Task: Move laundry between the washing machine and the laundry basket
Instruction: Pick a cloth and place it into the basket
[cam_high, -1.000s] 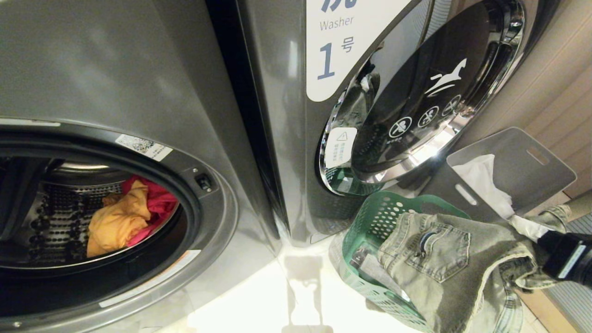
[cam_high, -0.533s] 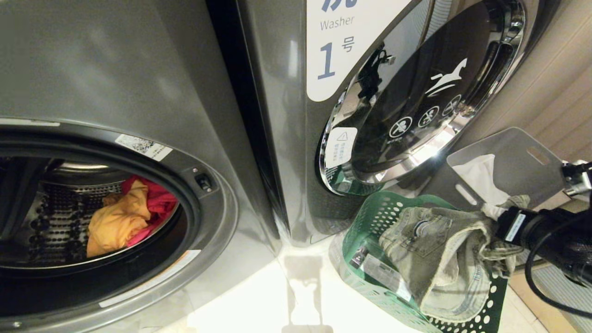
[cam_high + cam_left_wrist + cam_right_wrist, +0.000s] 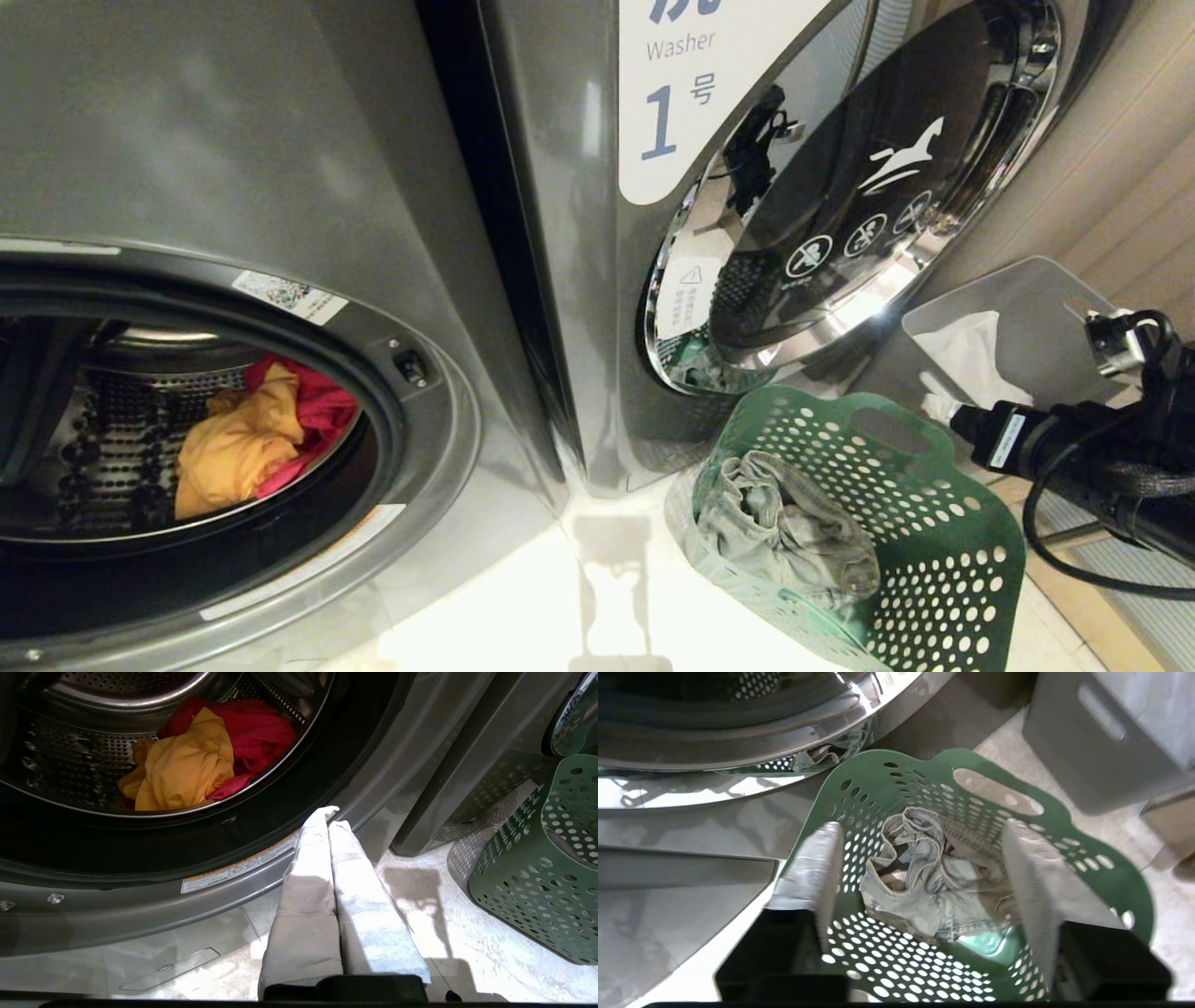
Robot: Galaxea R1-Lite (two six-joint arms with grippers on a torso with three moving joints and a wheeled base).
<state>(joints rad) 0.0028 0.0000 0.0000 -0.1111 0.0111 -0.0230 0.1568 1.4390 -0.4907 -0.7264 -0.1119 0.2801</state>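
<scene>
My right pincer (image 3: 924,891) hangs above the laundry basket (image 3: 943,560), its two padded fingers (image 3: 810,872) spread wide with nothing between them: released, empty. Directly below, the grey-green denim garment (image 3: 924,877) lies crumpled on the basket floor, clear of both pads, so I judge this item delivered. The basket stands on the pale floor at the right, just before the closed washer marked 1 (image 3: 672,112), with a grey solid-sided bin (image 3: 1036,317) beyond it holding something white. My left pincer (image 3: 332,823) is clenched, pads pressed together on nothing, parked low near the rim of the open washing machine (image 3: 439,439) on the left. Inside that drum the mustard-orange garment (image 3: 233,448) rests on top of the red-pink garment (image 3: 322,406), both near the front lip. I judge two pieces remain to be fetched; the orange one, lying uppermost, is the likelier next grasp.
</scene>
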